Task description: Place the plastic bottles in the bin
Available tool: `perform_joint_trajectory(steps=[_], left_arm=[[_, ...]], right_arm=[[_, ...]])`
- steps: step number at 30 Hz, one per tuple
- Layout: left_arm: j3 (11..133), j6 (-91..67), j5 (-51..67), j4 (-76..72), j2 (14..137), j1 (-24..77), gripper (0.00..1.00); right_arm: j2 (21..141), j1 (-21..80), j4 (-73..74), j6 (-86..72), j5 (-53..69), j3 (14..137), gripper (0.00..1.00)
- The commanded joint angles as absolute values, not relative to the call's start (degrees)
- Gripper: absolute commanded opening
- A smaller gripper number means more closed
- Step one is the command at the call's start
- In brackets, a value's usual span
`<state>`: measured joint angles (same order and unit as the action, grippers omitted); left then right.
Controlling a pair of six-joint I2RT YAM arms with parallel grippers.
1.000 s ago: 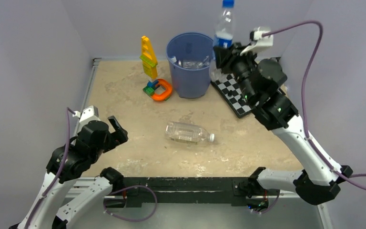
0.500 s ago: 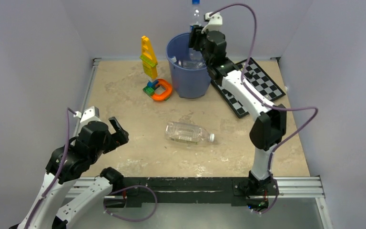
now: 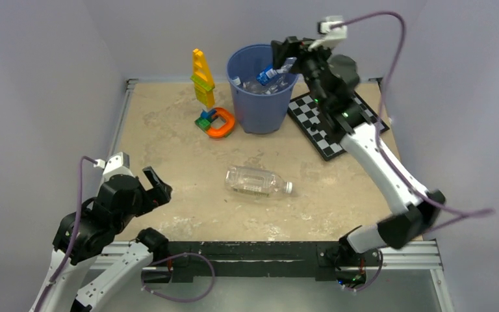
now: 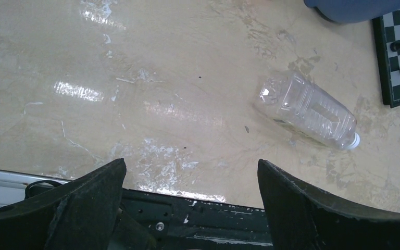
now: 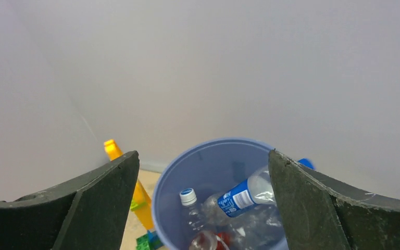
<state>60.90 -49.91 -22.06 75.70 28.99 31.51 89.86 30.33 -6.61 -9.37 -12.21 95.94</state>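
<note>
Right gripper (image 3: 283,60) was above the bin (image 3: 256,112), at its far-right rim, jaws spread wide with nothing between them. The right wrist view confirmed it: both fingers (image 5: 101,190) well apart, with the bin's open mouth (image 5: 212,156) directly below.

The blue-label bottle (image 3: 270,73) was inside the bin, tilted, lying on top of other clear bottles. In the wrist view it (image 5: 244,197) ran diagonally with the blue cap up near the right rim. It probably leaned on the rim, but the finger blocked that spot. A white-capped bottle (image 5: 189,202) sat next to it, neck up.

One clear bottle (image 3: 257,182) was still out, lying on its side mid-table (image 3: 169,136), white cap pointing right, well apart from the bin. The left wrist view showed it (image 4: 308,110) ahead and to the right of the fingers.

Left gripper (image 3: 154,187) hovered over the near-left of the table, jaws fully apart and empty, not touching the bottle.

Chessboard (image 3: 330,125) lay just right of the bin. Yellow block tower (image 3: 201,79) and orange ring toy (image 3: 219,123) stood to its left.
</note>
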Motion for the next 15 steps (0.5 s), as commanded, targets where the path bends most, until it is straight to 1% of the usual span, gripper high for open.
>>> perform_joint_trajectory(steps=[1,5,8,10,11,12,13,15], left_arm=[[59.41,-49.72,-21.33,74.72,26.59,31.23,1.00],[59.00,-50.26,-20.85,74.71,27.31,31.28,1.00],[58.57,-50.58,-20.33,74.30,28.20,31.25,1.00],[58.22,-50.78,-19.82,73.74,28.59,31.20,1.00],[58.00,-50.76,-19.58,73.44,28.75,31.23,1.00],[57.82,-50.80,-19.31,73.05,28.93,31.24,1.00],[57.57,-50.82,-19.15,72.70,29.08,31.23,1.00],[57.15,-50.50,-19.26,72.11,29.62,31.26,1.00]], right_arm=[[72.87,30.94,-7.25,-6.31,-14.79,82.71,0.97],[62.14,31.02,0.64,-10.10,-14.13,68.98,0.97],[57.16,31.32,9.78,-17.08,-12.52,60.73,0.97],[53.85,32.41,13.66,-20.82,-11.54,55.13,0.91],[51.97,34.58,13.91,-20.77,-11.50,52.33,0.89],[50.44,37.79,13.70,-20.59,-13.99,49.36,0.88],[49.58,41.56,14.17,-20.83,-17.10,47.35,0.88],[50.81,45.01,17.08,-21.99,-17.78,46.10,0.88]])
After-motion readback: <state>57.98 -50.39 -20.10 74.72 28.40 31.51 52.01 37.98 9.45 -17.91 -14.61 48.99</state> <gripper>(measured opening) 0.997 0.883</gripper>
